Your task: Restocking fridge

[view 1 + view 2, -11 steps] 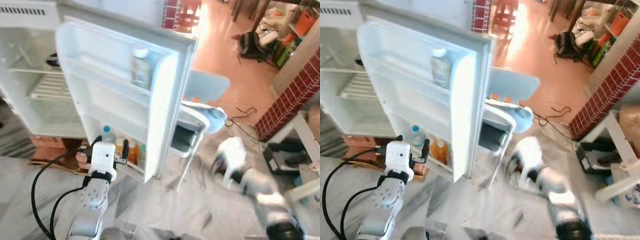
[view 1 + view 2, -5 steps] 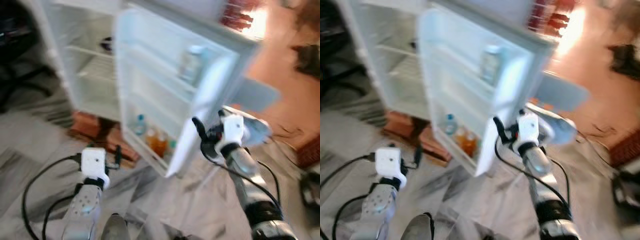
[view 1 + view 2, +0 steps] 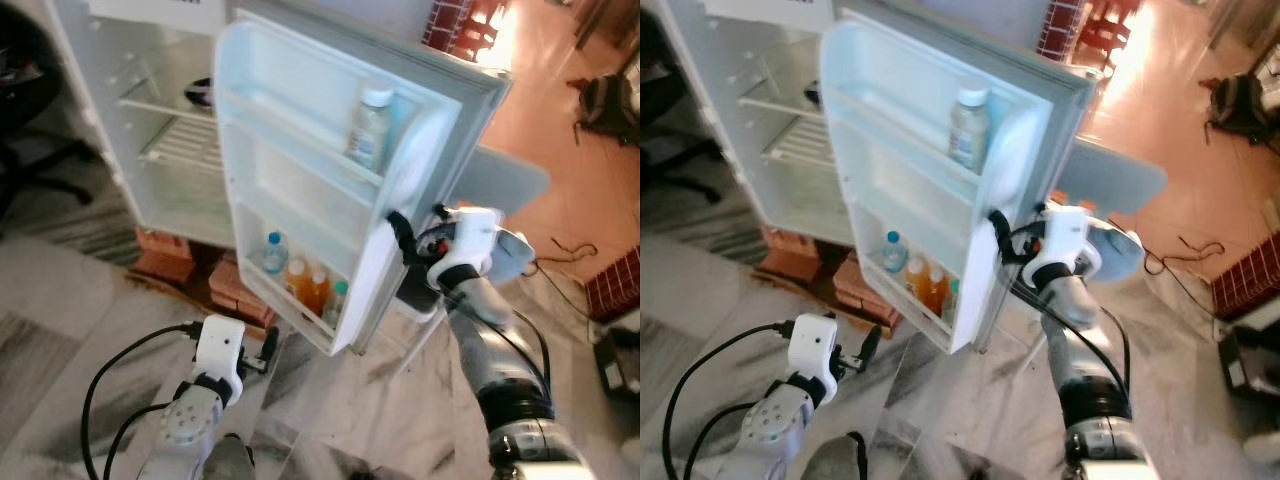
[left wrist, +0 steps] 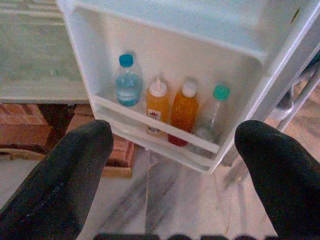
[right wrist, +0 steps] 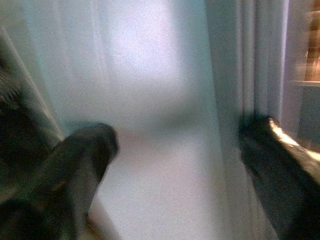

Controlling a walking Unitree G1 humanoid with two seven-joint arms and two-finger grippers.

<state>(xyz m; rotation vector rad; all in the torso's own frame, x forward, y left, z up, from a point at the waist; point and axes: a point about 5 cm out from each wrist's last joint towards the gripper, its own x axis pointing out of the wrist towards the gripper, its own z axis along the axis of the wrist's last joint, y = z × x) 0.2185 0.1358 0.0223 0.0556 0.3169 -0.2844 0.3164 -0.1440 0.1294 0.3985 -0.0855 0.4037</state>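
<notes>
Nearest: left gripper (image 3: 266, 350) low over the pale marble floor (image 3: 60, 330), fingers (image 4: 75, 170) spread wide, nothing between them, facing the bottom of the open fridge door (image 3: 300, 190). Black cable loops back from its wrist.

Bottom door shelf (image 4: 155, 135), four bottles upright in a row: a clear water bottle with blue cap (image 4: 128, 82), an orange squeeze bottle with white nozzle (image 4: 157, 105), an orange juice bottle with white cap (image 4: 184, 111), a clear bottle with green cap (image 4: 212, 115). The two orange ones stand touching; the water bottle stands slightly apart at the hinge-side end.

Right gripper (image 3: 403, 238) raised at the free edge of the door, about mid-height. Its fingers (image 5: 85, 150) are parted, one on either side of the door edge; contact cannot be judged, wrist picture blurred.

Upper door shelf: one clear bottle with white cap (image 3: 369, 130), upright.

Behind the door, a pale blue chair (image 3: 515, 215). Farther left, the fridge cabinet (image 3: 110, 120) stands open on bricks (image 3: 165, 250), wire shelf (image 3: 185, 145) inside, a dark item (image 3: 198, 92) on the upper shelf. Beyond, reddish floor and a dark bag (image 3: 605, 100).
</notes>
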